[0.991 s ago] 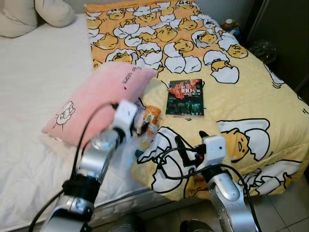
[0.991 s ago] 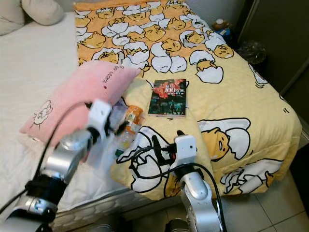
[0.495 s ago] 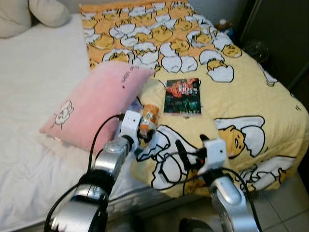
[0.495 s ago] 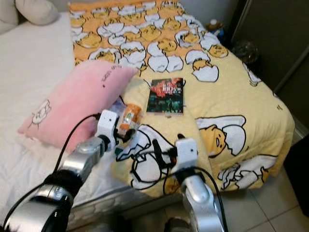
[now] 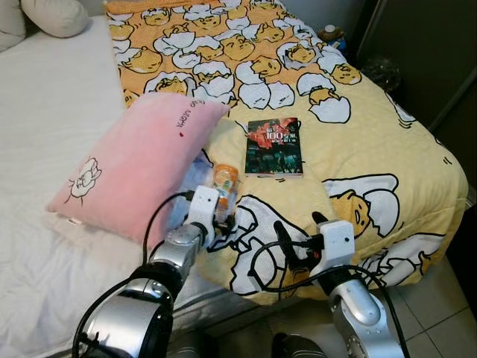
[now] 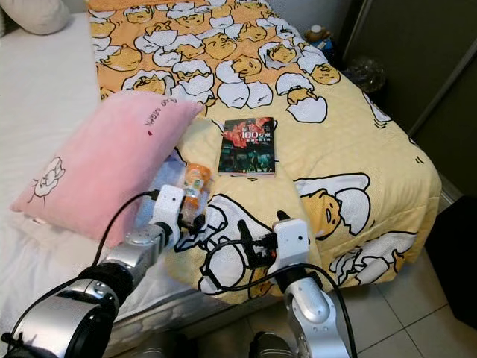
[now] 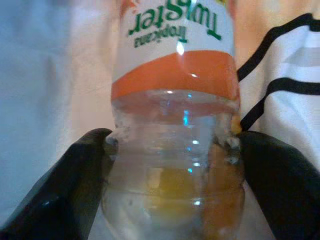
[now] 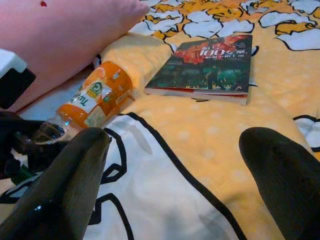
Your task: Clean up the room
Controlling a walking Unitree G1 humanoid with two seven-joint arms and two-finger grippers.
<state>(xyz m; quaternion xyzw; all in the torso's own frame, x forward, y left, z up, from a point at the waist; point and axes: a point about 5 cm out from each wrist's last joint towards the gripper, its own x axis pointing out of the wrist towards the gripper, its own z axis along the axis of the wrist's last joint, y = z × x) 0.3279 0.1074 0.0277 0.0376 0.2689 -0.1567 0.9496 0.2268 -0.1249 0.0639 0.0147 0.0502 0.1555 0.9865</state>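
On the bed's yellow quilt (egg cartoons), left fingers stand open around a bottle, right fingers spread

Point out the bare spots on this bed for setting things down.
Free: white sheet left of the pillow; blanket right of the book. Crowded: pillow's lower edge, where the left gripper stands open around the bottle.

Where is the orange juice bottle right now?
The orange juice bottle lies on the yellow blanket near the bed's front edge, between the pink pillow and the book. The left gripper is open around its clear end.
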